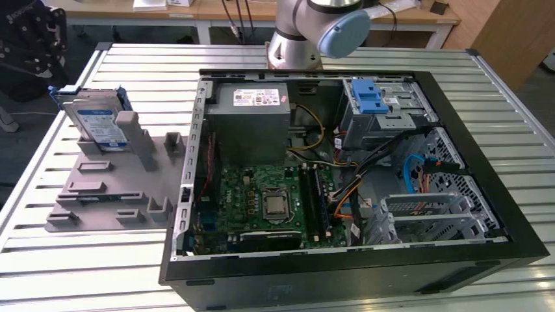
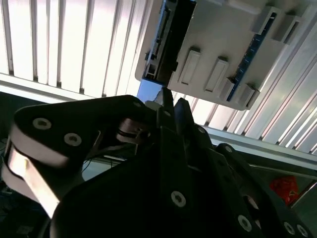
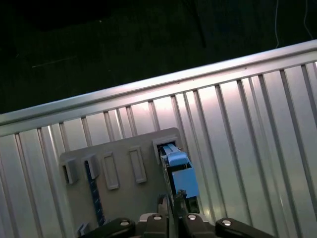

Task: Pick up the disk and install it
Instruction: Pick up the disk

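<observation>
While the disk (image 1: 93,122) is stood on edge in a grey moulded fixture (image 1: 104,188) at the exterior view's left, nothing is held by the gripper (image 2: 172,103). Its black fingers are seen drawn close together, with barely a slit between the tips, and it is poised near the disk's end without touching it. The disk is a flat silver-grey slab with a white-and-blue label, framed by blue plastic rails and flanked by a blocky upright post of the fixture. In both wrist views it is seen edge-on, with the fixture's raised rectangular sockets beside it and a thin blue-edged board (image 2: 246,54) set in a slot farther along.

Everything is carried by a table (image 1: 130,65) of ribbed, bright aluminium slats. Wooden desks (image 1: 217,10) are seen behind it, and dark floor beyond its edge.

Just beside the fixture an open black computer case (image 1: 485,214) is laid on its side. Inside are a grey power supply box (image 1: 251,123), a green motherboard (image 1: 260,195) and a blue-latched metal drive cage (image 1: 381,107). Orange, blue and black cables (image 1: 407,172) are draped below the cage.
</observation>
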Tool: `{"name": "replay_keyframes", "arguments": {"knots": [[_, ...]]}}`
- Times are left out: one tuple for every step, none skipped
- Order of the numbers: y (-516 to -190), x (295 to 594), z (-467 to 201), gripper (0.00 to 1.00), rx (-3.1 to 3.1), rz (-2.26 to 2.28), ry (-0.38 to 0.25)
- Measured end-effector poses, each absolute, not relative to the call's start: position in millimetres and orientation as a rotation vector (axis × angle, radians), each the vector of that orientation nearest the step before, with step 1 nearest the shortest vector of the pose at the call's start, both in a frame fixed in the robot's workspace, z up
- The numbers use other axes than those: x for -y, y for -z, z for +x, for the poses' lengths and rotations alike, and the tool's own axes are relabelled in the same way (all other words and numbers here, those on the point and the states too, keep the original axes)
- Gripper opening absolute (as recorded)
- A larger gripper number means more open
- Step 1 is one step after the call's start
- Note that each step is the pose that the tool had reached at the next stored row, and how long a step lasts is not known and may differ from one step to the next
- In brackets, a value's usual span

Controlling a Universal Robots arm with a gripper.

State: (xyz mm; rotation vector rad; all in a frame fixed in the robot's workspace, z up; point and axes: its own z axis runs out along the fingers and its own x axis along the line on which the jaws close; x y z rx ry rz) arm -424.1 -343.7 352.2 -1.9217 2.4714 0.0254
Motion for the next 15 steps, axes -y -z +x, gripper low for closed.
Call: {"name": "replay_keyframes", "arguments": {"knots": [[-352,340,-424,0.23,-2.471,-1.922,-0.025],[-351,337,-424,0.23,-2.471,-1.922,-0.024],[-350,335,-424,0.29,-2.47,-1.923,-0.024],[-349,333,-424,0.35,-2.467,-1.927,-0.024],[-349,333,-424,0.35,-2.453,-1.944,-0.024],[-348,333,-424,0.41,-2.436,-1.967,-0.024],[-347,333,-424,0.47,-2.418,-1.988,-0.025],[-347,333,-424,0.47,-2.4,-2.01,-0.025],[-346,333,-424,0.47,-2.382,-2.032,-0.025],[-345,333,-424,0.53,-2.363,-2.054,-0.025],[-344,333,-424,0.53,-2.345,-2.075,-0.025],[-342,333,-424,0.53,-2.331,-2.092,-0.025],[-341,333,-426,0.53,-2.325,-2.098,-0.025],[-339,333,-427,0.53,-2.323,-2.1,-0.025],[-337,334,-427,0.53,-2.322,-2.101,-0.025]]}}
